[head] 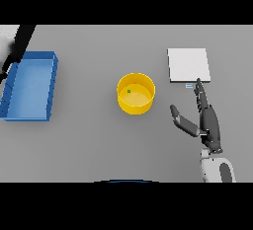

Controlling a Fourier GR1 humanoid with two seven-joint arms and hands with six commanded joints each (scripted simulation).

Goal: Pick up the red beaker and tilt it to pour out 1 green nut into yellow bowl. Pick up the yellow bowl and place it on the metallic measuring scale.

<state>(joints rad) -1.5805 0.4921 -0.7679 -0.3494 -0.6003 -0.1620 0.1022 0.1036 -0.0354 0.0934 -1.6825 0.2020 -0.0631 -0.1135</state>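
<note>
The yellow bowl stands upright in the middle of the table with one small green nut inside it. The metallic scale is a pale square plate at the back right. My right hand lies open to the right of the bowl. Its fingers point at the scale's front edge, its thumb is spread toward the bowl, and it touches neither. My left hand shows only as a dark shape at the far left edge, by the blue tray's back corner. No red beaker is in view.
A blue rectangular tray lies at the left side of the table, well apart from the bowl. Bare grey table separates the tray, the bowl and the scale.
</note>
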